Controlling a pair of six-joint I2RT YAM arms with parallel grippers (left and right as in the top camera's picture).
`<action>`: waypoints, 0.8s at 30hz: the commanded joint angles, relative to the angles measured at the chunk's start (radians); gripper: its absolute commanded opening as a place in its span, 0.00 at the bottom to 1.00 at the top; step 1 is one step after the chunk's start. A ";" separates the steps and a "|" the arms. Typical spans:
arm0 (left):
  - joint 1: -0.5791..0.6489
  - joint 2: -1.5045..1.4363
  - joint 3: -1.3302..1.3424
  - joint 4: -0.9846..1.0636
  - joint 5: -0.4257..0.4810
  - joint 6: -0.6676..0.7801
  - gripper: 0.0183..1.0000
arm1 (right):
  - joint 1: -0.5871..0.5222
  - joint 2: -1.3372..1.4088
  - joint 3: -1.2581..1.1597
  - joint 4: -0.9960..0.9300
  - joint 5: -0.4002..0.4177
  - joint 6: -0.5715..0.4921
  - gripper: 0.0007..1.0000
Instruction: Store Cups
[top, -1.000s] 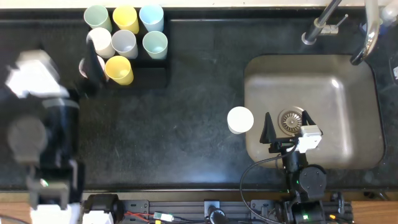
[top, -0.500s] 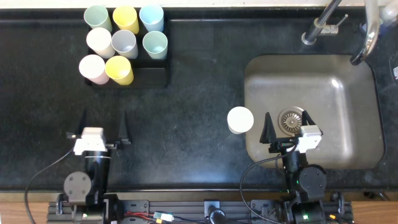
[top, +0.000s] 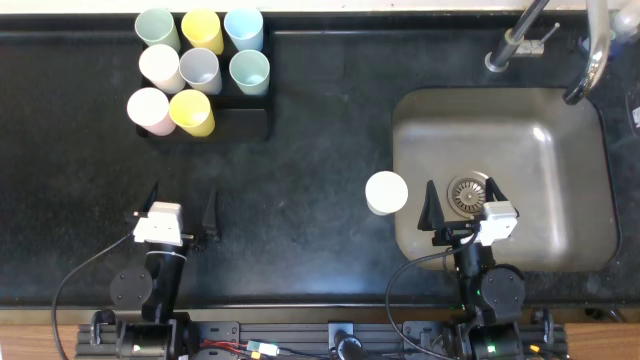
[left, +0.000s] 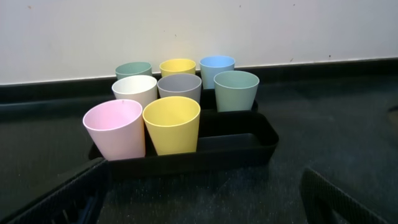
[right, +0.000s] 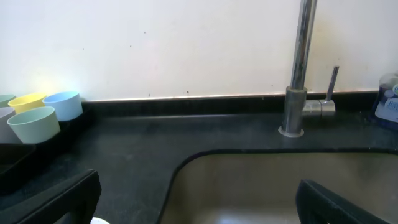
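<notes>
Awaiting final pickup: left gripper (top: 182, 196) and right gripper (top: 460, 192) gape empty; the white cup (top: 386, 192) beside the sink (top: 545, 125) likely needs grasping next, then seating in the tray (top: 246, 123).

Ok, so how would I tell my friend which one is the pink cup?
Find the black tray at the back left of the dark counter, far from the sink. The pink cup stands in the tray's front row, at the left end, next to a yellow cup. It is the only pink one there.
</notes>
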 joint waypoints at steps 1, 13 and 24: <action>-0.003 -0.009 0.000 -0.003 0.019 0.015 1.00 | 0.001 -0.010 -0.013 0.006 0.007 0.004 1.00; -0.003 -0.009 0.000 -0.003 0.019 0.016 1.00 | 0.001 -0.010 -0.013 0.006 0.007 0.004 1.00; -0.003 -0.009 0.000 -0.003 0.019 0.015 1.00 | 0.001 -0.010 -0.013 0.006 -0.002 0.016 1.00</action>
